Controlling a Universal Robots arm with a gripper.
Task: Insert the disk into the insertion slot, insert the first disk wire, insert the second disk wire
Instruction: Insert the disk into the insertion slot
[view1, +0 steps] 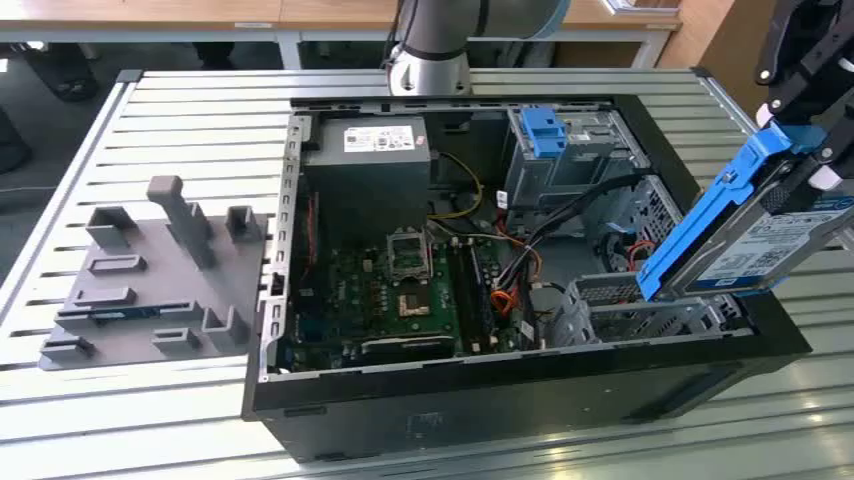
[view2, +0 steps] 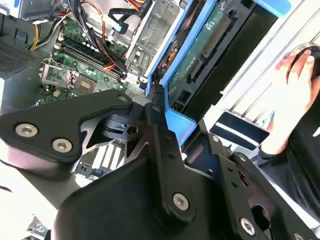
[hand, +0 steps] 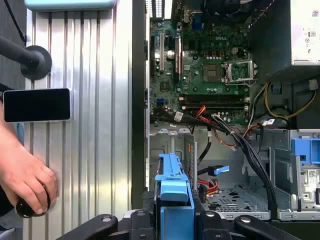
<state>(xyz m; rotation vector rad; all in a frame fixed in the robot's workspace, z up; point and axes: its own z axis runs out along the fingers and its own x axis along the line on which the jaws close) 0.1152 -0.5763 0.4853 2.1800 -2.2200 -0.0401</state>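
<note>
The gripper (hand: 176, 221) has its jaws clamped on the blue carrier (view1: 714, 210) of the disk (view1: 781, 240). The disk hangs tilted over the case (view1: 534, 405) at the exterior view's right. Its lower end seems just above the insertion slot (view1: 621, 300), not yet seated.

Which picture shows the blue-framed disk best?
The exterior view: the disk shows its white label and long blue frame, tilted. The second wrist view shows its green circuit-board underside; the first wrist view shows the blue frame end-on.
</note>
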